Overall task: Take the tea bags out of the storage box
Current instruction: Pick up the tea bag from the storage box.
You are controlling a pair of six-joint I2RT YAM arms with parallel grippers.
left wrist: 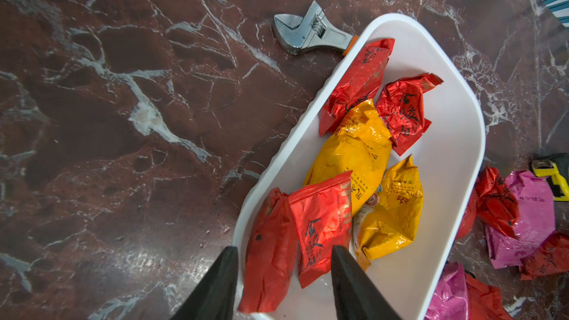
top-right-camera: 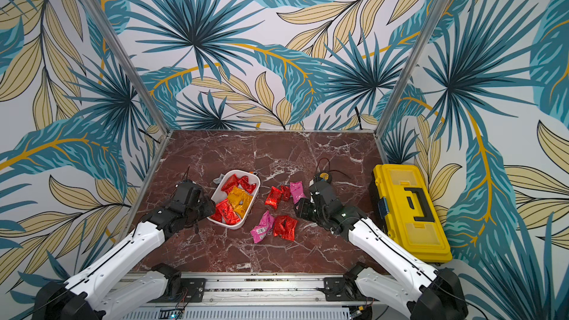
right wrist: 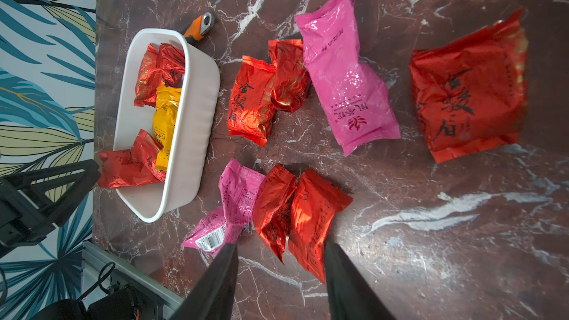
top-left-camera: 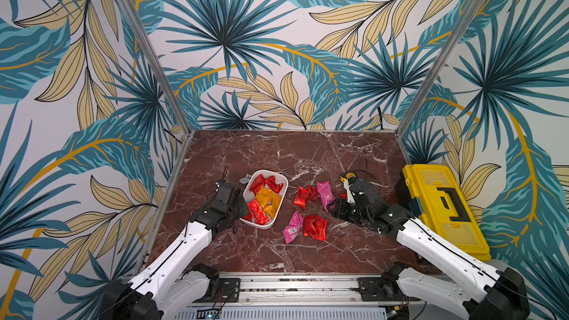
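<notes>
The white storage box (top-left-camera: 285,190) (top-right-camera: 258,186) lies left of the table's middle and holds several red and orange-yellow tea bags (top-left-camera: 268,200) (left wrist: 354,146). My left gripper (left wrist: 284,247) (top-left-camera: 242,213) is at the box's near end. Its jaws stand open astride two red tea bags (left wrist: 320,226), one finger over the rim and one inside. Several red and two pink tea bags (top-left-camera: 325,193) (right wrist: 348,78) lie loose on the marble to the right of the box. My right gripper (right wrist: 280,244) (top-left-camera: 330,207) hovers open by them with nothing between its fingers.
A big yellow toolbox (top-left-camera: 443,207) stands along the right edge. An adjustable wrench (left wrist: 308,30) with an orange handle lies behind the box's far end. A yellow and black tape measure (top-left-camera: 349,177) with a black cable sits behind my right gripper.
</notes>
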